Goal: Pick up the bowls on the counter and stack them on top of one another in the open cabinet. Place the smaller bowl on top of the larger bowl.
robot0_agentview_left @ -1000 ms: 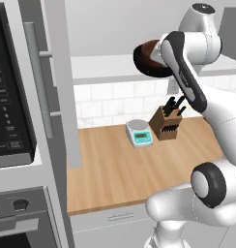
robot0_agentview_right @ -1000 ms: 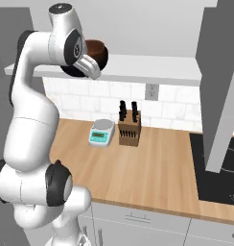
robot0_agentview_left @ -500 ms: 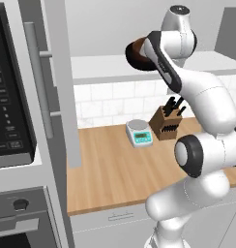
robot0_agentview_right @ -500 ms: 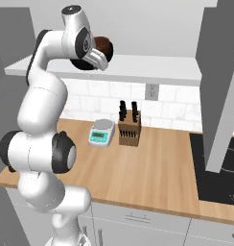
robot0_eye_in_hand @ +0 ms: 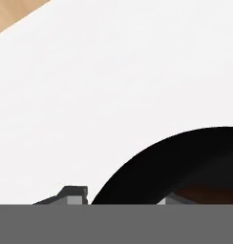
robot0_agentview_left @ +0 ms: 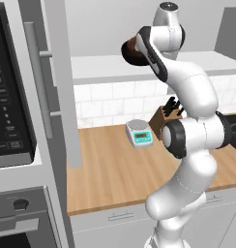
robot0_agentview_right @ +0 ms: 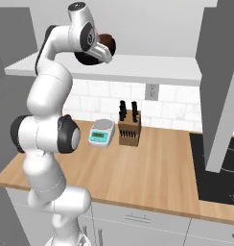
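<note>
Reaching high over the counter point(robot0_agentview_left: 120, 169), I hold my gripper point(robot0_eye_in_hand: 121, 199) up at the pale white shelf floor of the open cabinet point(robot0_agentview_right: 152, 69), with my arm bent steeply above the worktop. In the hand view my two finger tips point(robot0_eye_in_hand: 73, 194) rise on either side of a dark curved rim, one outside it and one inside, so my jaws seem to be pinching the wall of the larger bowl point(robot0_eye_in_hand: 185, 162); I cannot make out the contact itself, since the tips are cut off low in the picture. A sliver of reddish-brown shows inside that black curve, and from both base views the smaller bowl point(robot0_agentview_right: 107, 41) shows as a brown patch nested in the black one, right beside my hand and just over the shelf. Whether the stacked bowls touch the shelf floor or hang slightly above it I cannot tell. Down on the wooden counter, well below my hand, a kitchen scale point(robot0_agentview_left: 139, 132) sits just beside a knife block point(robot0_agentview_right: 129, 126) near the tiled wall. The grey cabinet door point(robot0_agentview_left: 62, 82) with its long bar handle point(robot0_agentview_left: 38, 82) stands open to my left, next to the black microwave point(robot0_agentview_left: 11, 97).
</note>
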Available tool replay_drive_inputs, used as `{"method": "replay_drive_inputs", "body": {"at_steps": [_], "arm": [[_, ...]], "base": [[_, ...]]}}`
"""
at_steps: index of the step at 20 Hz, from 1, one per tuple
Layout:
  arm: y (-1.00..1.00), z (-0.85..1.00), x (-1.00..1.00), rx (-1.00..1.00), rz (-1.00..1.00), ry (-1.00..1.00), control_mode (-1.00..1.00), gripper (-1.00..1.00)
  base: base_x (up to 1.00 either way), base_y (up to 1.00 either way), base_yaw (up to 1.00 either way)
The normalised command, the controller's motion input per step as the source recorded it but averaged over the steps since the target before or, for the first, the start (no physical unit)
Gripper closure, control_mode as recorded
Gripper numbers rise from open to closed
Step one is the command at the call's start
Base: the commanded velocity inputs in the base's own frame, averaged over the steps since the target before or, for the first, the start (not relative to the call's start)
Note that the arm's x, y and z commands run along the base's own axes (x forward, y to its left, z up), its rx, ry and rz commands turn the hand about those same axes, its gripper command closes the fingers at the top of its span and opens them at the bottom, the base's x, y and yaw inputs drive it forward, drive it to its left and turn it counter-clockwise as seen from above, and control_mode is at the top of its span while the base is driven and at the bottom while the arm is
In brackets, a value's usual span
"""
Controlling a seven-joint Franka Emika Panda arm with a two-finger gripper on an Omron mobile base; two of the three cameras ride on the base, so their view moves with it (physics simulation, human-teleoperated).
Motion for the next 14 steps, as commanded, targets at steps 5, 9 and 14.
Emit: {"method": "replay_drive_inputs", "body": {"at_steps": [5, 9, 14], "arm": [[0.0, 0.0, -0.34, 0.0, 0.0, -0.24, -1.0, -1.0], [0.0, 0.0, -0.55, 0.0, 0.0, -0.33, -1.0, -1.0], [0.0, -0.02, -0.99, 0.0, 0.0, -0.51, -1.0, -1.0]], "base": [[0.0, 0.0, 0.0], [0.0, 0.0, 0.0], [0.0, 0.0, 0.0]]}}
